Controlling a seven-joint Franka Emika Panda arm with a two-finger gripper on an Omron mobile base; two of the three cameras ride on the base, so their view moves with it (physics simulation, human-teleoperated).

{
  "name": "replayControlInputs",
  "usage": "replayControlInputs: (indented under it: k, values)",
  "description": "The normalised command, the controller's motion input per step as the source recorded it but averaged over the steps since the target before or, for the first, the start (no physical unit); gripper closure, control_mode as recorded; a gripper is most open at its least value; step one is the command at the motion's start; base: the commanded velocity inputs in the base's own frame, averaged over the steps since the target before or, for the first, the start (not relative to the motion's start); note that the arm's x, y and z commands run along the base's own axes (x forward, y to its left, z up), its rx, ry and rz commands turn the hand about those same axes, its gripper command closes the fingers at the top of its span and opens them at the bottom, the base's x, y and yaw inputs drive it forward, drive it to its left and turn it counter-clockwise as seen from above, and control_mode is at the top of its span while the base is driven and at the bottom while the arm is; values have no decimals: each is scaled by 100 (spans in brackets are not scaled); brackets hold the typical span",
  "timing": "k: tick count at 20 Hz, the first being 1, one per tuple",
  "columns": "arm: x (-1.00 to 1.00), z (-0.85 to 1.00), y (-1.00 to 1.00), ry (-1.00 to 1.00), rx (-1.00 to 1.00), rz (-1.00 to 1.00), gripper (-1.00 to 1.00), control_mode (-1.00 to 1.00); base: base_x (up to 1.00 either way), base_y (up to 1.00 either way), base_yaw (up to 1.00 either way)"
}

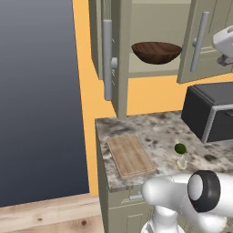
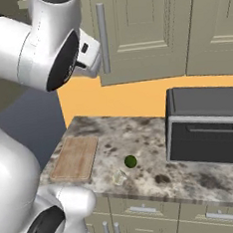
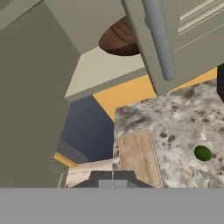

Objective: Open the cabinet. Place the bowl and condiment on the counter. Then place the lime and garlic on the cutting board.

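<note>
Arm (image 2: 23,51): glossy white rounded shell segments; black disc-shaped joint caps with grey centres; hand housing white, with what looks like a small dark marking.

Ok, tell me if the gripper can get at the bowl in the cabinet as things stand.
Probably yes. Both cabinet doors stand open, and the bowl sits alone at the front of its shelf with nothing before it. The gripper is shut and would need to open first.

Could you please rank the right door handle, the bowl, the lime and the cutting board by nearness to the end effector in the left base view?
1. Right door handle, just left of the end effector.
2. Bowl, on the cabinet shelf.
3. Lime, down on the counter.
4. Cutting board, also on the counter.
</note>
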Motion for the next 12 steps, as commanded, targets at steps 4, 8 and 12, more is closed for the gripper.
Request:
replayControlInputs:
  k: [4, 8, 12]
  values:
    - [2, 11, 39, -5, -35, -2, 100, -100, 0, 0, 0]
    - [6, 11, 1, 2, -24, -5, 100, -100, 0, 0, 0]
    - [1, 8, 2, 4, -12, -5, -100, -100, 0, 0, 0]
